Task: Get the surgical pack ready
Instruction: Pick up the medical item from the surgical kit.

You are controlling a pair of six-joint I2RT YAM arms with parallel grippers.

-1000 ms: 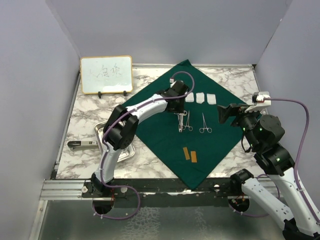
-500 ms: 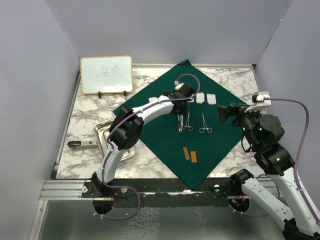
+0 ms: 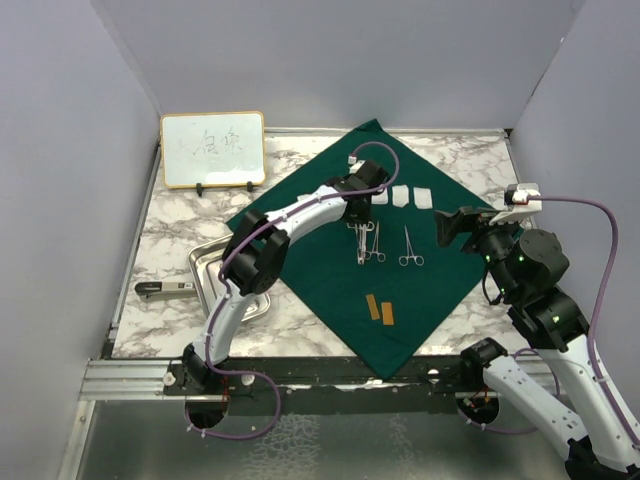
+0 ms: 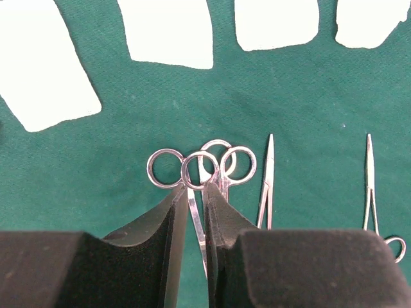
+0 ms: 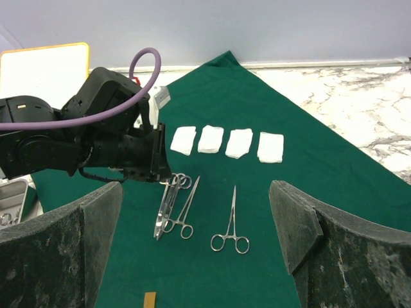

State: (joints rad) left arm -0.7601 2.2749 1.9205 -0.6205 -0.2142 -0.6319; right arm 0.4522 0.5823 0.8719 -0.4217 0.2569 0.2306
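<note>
Four white gauze squares (image 4: 167, 32) are lying in a row on the spread green drape (image 3: 330, 280), at 12 o'clock from the steel instruments (image 4: 196, 221). Left fingers (image 4: 154, 244) are straddling one thin shank just below the ring handles; whether they are pinching it yet I cannot tell. Right fingers (image 5: 58, 250) are hanging spread wide and empty at 3 o'clock. Steel tray (image 3: 200, 262) is sitting on the tabletop (image 3: 170, 230) at 9 o'clock. Instruments are looking stiff, light and slippery, probably best pinched across the shank; overlapping rings are risking a snag
</note>
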